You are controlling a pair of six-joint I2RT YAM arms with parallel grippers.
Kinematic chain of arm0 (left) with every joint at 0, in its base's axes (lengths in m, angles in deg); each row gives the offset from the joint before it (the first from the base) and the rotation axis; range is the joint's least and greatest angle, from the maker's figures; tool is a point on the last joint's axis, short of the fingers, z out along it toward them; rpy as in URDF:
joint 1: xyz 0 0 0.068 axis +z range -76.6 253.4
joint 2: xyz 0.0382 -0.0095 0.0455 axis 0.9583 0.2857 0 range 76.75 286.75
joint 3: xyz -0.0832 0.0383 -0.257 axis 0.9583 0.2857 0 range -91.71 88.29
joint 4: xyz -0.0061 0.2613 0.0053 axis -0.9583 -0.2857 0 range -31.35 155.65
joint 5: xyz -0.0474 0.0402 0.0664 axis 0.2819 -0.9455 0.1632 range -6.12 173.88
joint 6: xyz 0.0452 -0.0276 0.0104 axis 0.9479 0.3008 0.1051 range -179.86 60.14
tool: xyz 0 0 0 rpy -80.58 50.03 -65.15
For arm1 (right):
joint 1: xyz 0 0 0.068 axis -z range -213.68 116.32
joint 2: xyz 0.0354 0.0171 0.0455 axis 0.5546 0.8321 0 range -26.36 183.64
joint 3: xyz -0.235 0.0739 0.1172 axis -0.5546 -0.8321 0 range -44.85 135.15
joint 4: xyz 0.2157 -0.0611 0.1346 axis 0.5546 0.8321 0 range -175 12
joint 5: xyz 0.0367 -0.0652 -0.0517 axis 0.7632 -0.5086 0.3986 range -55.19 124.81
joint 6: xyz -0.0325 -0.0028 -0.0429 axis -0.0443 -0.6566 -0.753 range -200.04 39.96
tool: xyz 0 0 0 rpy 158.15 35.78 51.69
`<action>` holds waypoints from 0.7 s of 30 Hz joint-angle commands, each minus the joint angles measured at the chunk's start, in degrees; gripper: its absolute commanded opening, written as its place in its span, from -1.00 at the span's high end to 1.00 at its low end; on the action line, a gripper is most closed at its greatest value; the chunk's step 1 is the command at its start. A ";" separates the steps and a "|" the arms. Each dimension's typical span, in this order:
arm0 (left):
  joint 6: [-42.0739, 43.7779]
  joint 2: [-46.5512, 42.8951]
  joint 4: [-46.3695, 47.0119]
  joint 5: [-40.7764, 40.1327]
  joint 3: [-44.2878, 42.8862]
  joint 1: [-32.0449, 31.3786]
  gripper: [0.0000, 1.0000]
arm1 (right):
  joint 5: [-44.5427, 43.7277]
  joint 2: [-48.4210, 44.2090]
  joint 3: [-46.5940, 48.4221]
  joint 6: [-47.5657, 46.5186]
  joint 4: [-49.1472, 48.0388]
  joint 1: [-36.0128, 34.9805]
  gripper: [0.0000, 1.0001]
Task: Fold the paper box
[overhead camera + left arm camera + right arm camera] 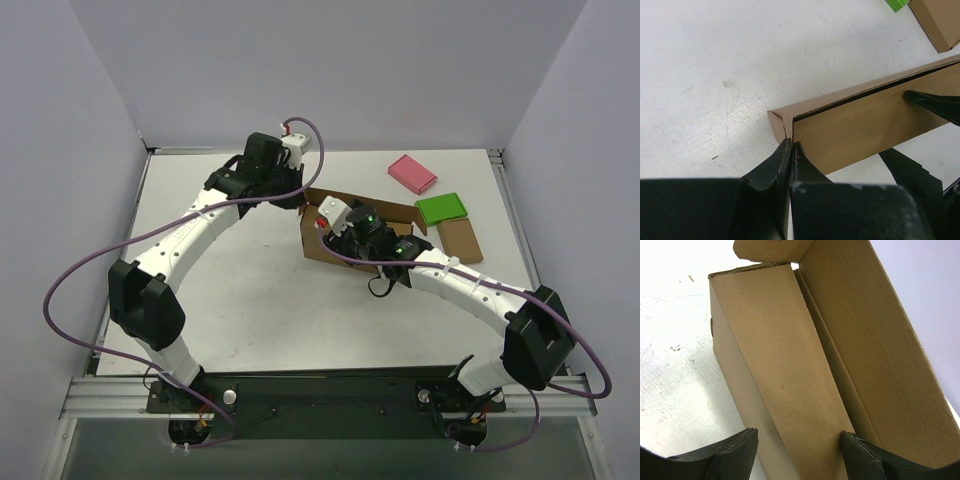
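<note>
The paper box (400,213) is a brown cardboard mailer standing partly formed in the middle of the table, with one long flap upright. My left gripper (300,200) is at its far left corner. In the left wrist view this gripper (790,145) is pinched shut on the thin end edge of the box (855,130). My right gripper (338,238) sits over the near side. Its jaws (800,440) stand wide across the folded side wall (780,365), one finger against each side. Those fingers (935,105) also show in the left wrist view.
A pink block (412,173), a green block (441,208) and a small brown block (460,240) lie to the right of the box. Grey walls close in the table on three sides. A purple cable hangs from each arm.
</note>
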 commanded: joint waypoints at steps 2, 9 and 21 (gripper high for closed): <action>-3.06 -0.24 0.41 0.97 -0.13 -1.31 1.00 | 1.32 -0.17 -1.39 2.54 6.31 0.08 -0.33; -6.39 -0.68 2.08 1.84 1.09 -1.83 1.00 | 1.23 0.01 -1.48 2.54 6.05 0.08 -0.33; -8.16 -2.61 5.34 1.41 6.63 -1.92 1.00 | 1.24 0.01 -1.74 2.63 6.05 0.00 -0.33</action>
